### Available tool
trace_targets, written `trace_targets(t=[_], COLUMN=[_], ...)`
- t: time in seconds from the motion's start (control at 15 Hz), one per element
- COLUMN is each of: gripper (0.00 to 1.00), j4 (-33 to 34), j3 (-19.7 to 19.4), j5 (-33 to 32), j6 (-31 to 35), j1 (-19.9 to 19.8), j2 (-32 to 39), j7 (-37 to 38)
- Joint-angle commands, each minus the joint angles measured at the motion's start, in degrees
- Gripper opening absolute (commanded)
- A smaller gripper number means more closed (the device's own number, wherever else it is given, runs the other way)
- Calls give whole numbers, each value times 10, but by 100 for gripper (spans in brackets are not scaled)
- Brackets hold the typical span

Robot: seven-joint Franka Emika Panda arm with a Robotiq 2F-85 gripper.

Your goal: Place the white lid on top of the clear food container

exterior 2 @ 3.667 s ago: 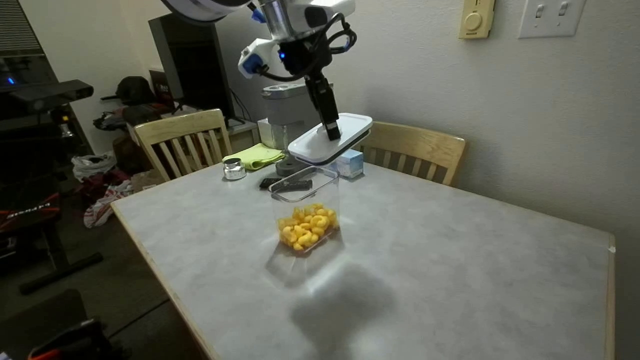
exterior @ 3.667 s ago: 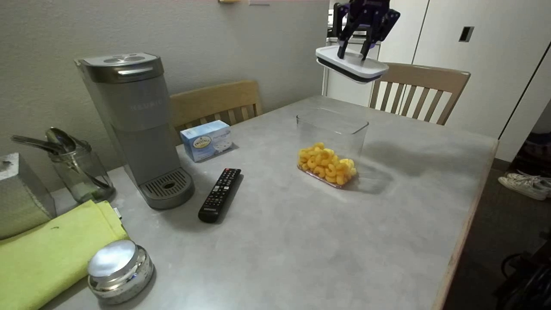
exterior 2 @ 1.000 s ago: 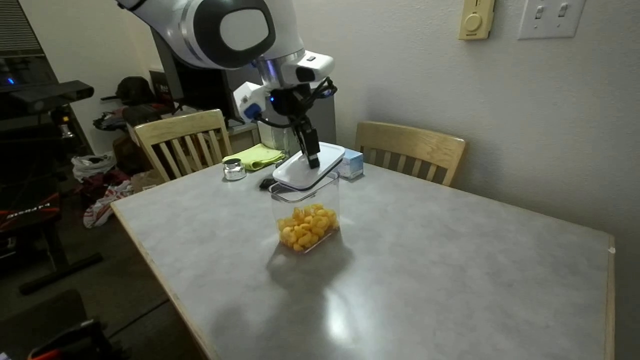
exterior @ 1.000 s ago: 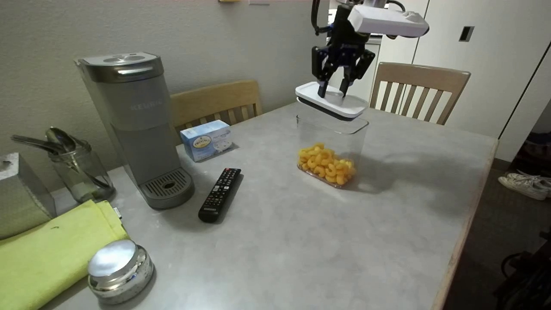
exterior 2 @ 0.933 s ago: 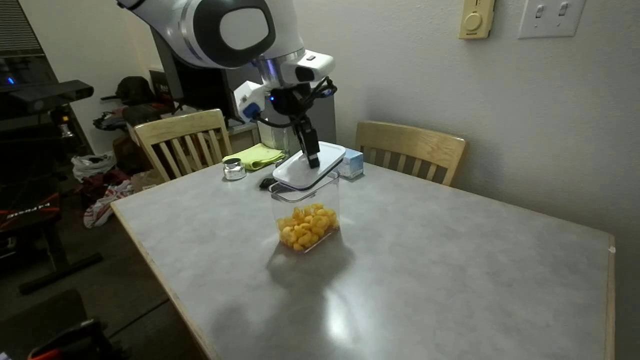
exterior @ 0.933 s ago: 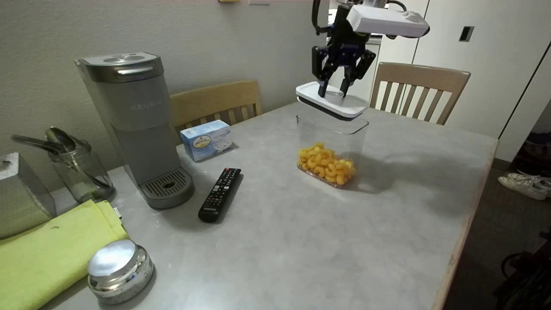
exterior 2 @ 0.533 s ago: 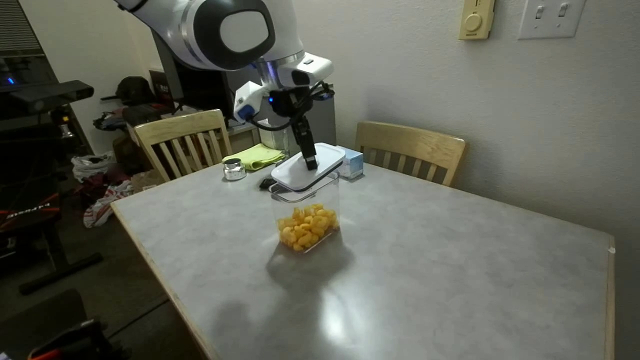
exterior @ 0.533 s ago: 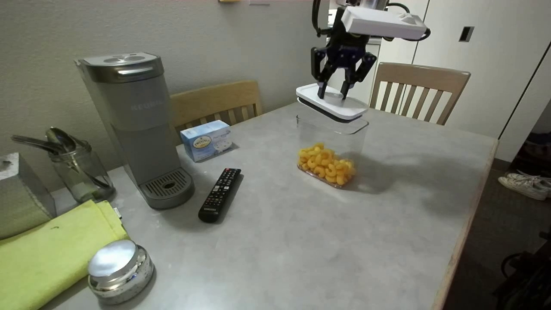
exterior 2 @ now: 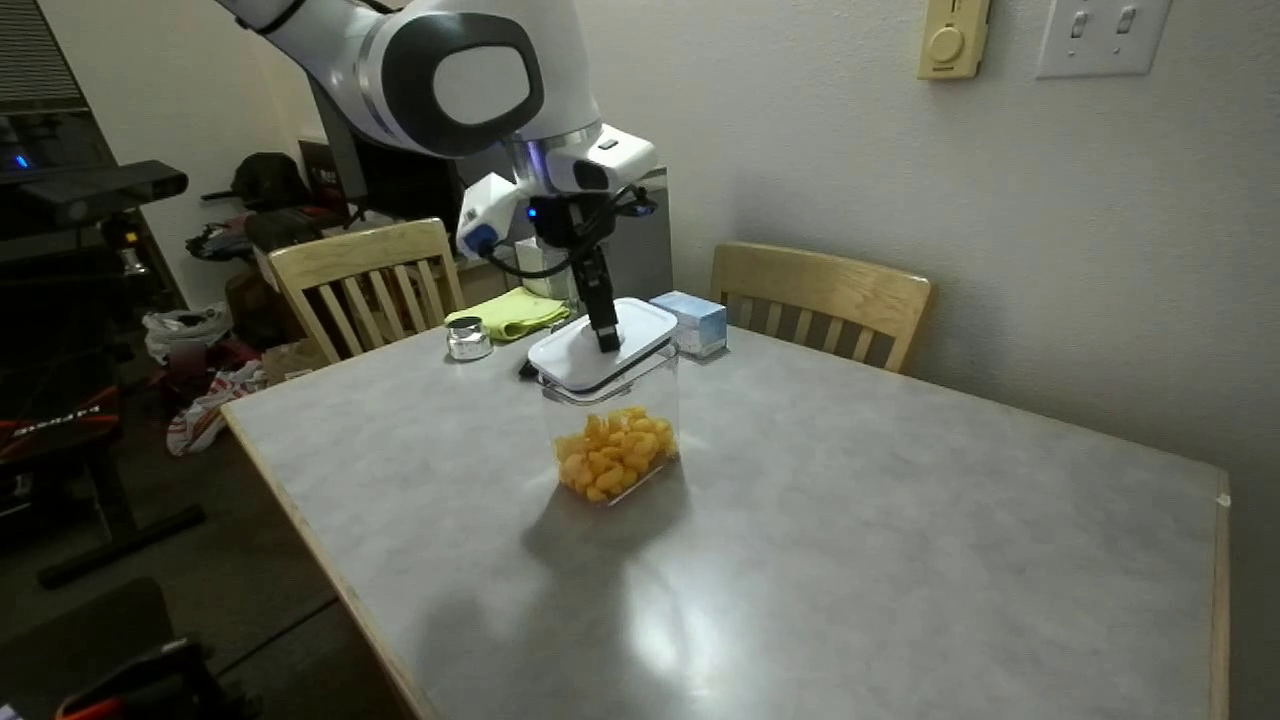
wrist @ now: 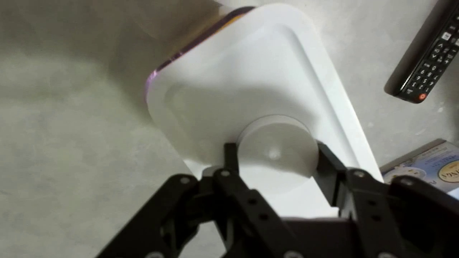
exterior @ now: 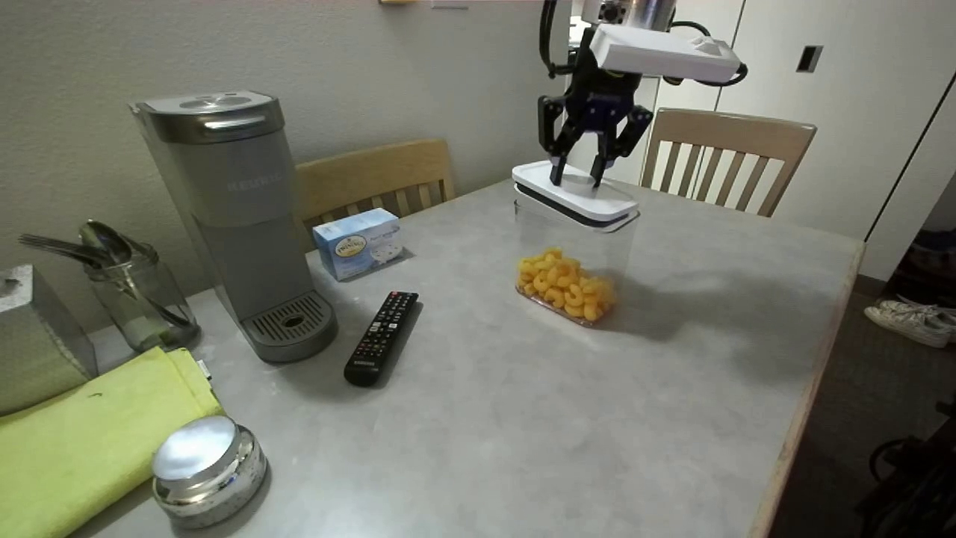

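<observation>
1. The lid: mid-frame in the wrist view, long axis slanting steeply from upper left to lower right.
2. My pincer: pinching the lid's round knob, the lid directly beneath it.
3. The tub: upright below the lid; contact, I cannot tell.

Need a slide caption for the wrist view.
Pincer gripping the white lid by its round knob over the clear container; black remote, upper right.
</observation>
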Motion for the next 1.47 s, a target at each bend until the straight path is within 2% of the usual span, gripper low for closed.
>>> trace_targets(t=[0.0, 0.27, 0.67, 1.4], gripper=[29, 29, 29, 29], j4=[-13, -12, -13, -21], j3=[11, 20, 18, -1], j5=[28, 33, 27, 10], j6=[23, 28, 30, 45], j1=[-4, -5, -7, -5], j2=[1, 2, -2, -9], j7=[-46, -100, -131, -113])
